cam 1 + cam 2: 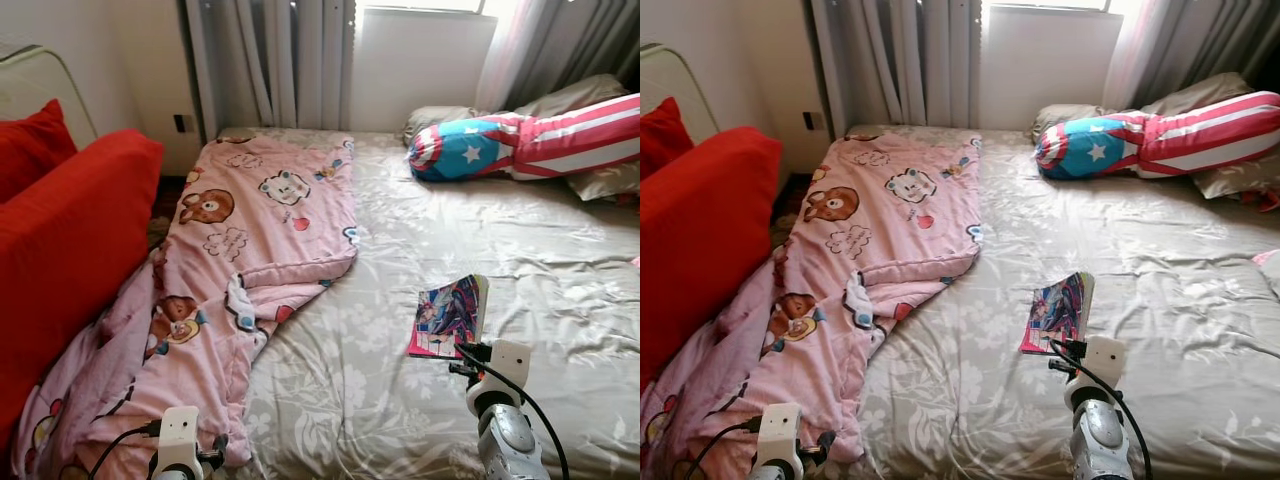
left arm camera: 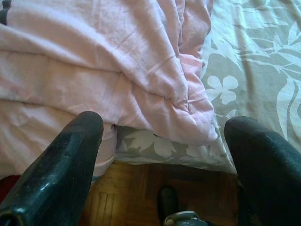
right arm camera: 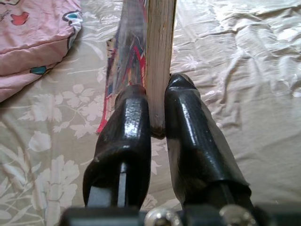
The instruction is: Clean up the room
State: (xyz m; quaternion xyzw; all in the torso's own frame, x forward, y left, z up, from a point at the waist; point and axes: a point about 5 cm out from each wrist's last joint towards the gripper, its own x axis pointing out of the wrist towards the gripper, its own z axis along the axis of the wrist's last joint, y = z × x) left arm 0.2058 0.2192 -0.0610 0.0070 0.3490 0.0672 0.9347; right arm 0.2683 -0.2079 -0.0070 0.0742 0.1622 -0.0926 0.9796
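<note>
Daylight enters through the window (image 1: 425,8), overexposed at top; the bed sheet (image 1: 520,250) is evenly lit. Head views sharp; wrist views soft close up.

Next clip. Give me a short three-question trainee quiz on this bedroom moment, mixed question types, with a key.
1. True or false: the right gripper is shut on the book.
2. Multiple choice: the left gripper is (A) clamped on the pink blanket, (B) open near the blanket's corner at the edge of the bed, (C) resting on the red cushion.
3. Short answer: what lies at the head of the bed, against the plain pillows?

Key:
1. True; the fingers pinch the book's lower edge, pages between them.
2. B.
3. A long stars-and-stripes bolster pillow.
</note>
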